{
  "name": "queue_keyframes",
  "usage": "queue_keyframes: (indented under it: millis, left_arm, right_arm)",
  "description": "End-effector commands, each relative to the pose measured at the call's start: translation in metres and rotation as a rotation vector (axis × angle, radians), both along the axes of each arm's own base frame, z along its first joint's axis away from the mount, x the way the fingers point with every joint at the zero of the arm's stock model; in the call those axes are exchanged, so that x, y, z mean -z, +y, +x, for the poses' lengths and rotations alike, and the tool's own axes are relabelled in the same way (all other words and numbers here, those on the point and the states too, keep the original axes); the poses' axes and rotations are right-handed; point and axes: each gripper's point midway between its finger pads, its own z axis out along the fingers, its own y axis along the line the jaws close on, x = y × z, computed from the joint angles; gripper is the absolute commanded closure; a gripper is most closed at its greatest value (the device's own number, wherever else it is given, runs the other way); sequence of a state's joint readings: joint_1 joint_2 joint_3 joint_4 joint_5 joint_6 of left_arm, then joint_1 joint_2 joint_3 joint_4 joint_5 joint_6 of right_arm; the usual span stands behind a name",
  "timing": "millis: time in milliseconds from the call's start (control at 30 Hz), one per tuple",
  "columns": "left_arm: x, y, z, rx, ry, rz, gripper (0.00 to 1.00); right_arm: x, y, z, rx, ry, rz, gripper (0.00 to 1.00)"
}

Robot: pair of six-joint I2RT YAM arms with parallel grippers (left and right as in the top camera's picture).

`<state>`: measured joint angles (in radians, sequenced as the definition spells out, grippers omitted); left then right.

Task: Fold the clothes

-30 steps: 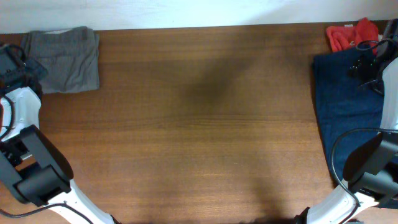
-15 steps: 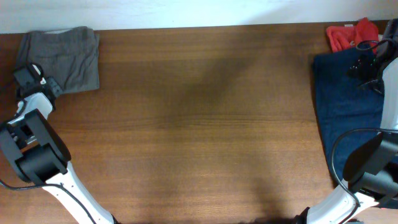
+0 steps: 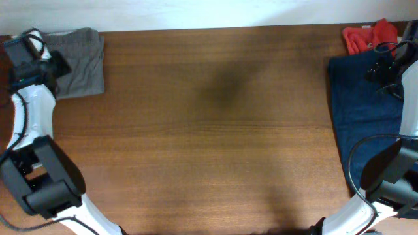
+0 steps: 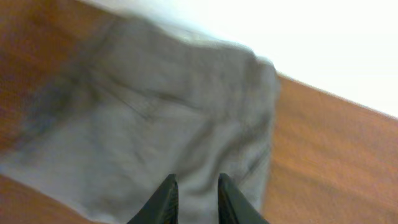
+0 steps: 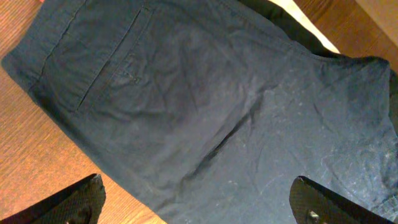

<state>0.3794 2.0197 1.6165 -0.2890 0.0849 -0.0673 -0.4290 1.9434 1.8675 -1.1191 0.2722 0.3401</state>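
The grey-taupe shorts lie folded at the table's far left corner; in the left wrist view they fill about half the frame, blurred. My left gripper hovers over their left edge, its jaws drawn nearly together with only a narrow gap and nothing between them. The navy blue shorts lie spread at the right edge, back pocket showing in the right wrist view. My right gripper is above them, jaws wide open and empty. The red garment is bunched at the far right corner.
A white wall runs along the table's far edge. Bare wooden tabletop stretches between the two piles. Black cables loop over the navy shorts near the right arm.
My left arm has swung up along the left edge, and its gripper has moved onto the left side of the grey shorts. The right arm has not moved.
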Motion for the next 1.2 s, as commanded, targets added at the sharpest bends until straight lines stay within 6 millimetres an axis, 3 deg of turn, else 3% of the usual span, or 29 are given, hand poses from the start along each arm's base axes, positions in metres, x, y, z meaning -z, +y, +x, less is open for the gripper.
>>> queue_keyframes:
  millis: [0, 33, 100, 133, 200, 300, 333, 400, 433, 467, 600, 700, 800, 900, 967, 1000, 1100, 1167]
  left_arm:
    - [0.084, -0.038, 0.006, 0.100, 0.143, -0.099, 0.95]
    - [0.108, -0.044, 0.007, 0.110, 0.179, -0.112, 0.95]
    - [0.132, -0.046, 0.006, 0.112, 0.212, -0.125, 0.94]
    - [0.138, -0.046, 0.005, 0.112, 0.223, -0.129, 0.94]
    - [0.148, -0.049, -0.002, 0.111, 0.261, -0.145, 0.83]
    - [0.146, -0.056, -0.007, 0.131, 0.278, -0.177, 0.82]
    - [0.140, -0.064, -0.009, 0.159, 0.276, -0.212, 0.78]
    - [0.120, -0.082, -0.009, 0.227, 0.241, -0.284, 0.54]
    - [0.101, -0.092, -0.007, 0.271, 0.200, -0.319, 0.34]
    - [0.074, -0.098, -0.006, 0.280, 0.153, -0.351, 0.01]
    - [-0.003, -0.103, -0.020, 0.273, 0.069, -0.330, 0.01]
    - [-0.045, -0.119, -0.061, 0.275, 0.109, -0.361, 0.01]
    - [-0.064, -0.147, -0.119, 0.256, 0.231, -0.499, 0.01]
    - [-0.080, -0.159, -0.153, 0.277, 0.280, -0.498, 0.01]
    - [-0.100, -0.177, -0.197, 0.315, 0.308, -0.482, 0.01]
    - [-0.105, -0.183, -0.207, 0.339, 0.302, -0.464, 0.01]
    - [-0.116, -0.215, -0.262, 0.411, 0.223, -0.409, 0.01]
    - [-0.114, -0.221, -0.280, 0.415, 0.224, -0.409, 0.01]
  right_arm:
    - [-0.008, -0.003, 0.000, 0.015, -0.019, -0.014, 0.02]
    - [-0.008, -0.003, 0.000, 0.015, -0.019, -0.014, 0.02]
    - [-0.008, -0.003, 0.000, 0.015, -0.019, -0.014, 0.02]
    - [-0.008, -0.004, 0.000, 0.014, -0.019, -0.015, 0.02]
    - [-0.008, -0.004, 0.000, 0.014, -0.019, -0.015, 0.02]
    - [-0.008, -0.003, 0.000, 0.014, -0.019, -0.014, 0.02]
    - [-0.008, -0.003, 0.000, 0.015, -0.019, -0.014, 0.02]
    - [-0.008, -0.003, 0.000, 0.015, -0.019, -0.014, 0.02]
    - [-0.008, -0.003, 0.000, 0.014, -0.019, -0.014, 0.01]
    - [-0.008, -0.003, 0.000, 0.015, -0.019, -0.014, 0.02]
    - [-0.008, -0.003, 0.000, 0.014, -0.019, -0.014, 0.01]
    - [-0.008, -0.003, 0.000, 0.014, -0.019, -0.014, 0.01]
    - [-0.008, -0.003, 0.000, 0.014, -0.019, -0.014, 0.02]
    - [-0.008, -0.004, 0.000, 0.014, -0.019, -0.015, 0.02]
    - [-0.008, -0.003, 0.000, 0.014, -0.019, -0.014, 0.02]
    - [-0.008, -0.003, 0.000, 0.015, -0.019, -0.014, 0.02]
    - [-0.008, -0.003, 0.000, 0.014, -0.019, -0.014, 0.02]
    - [-0.008, -0.004, 0.000, 0.014, -0.019, -0.015, 0.02]
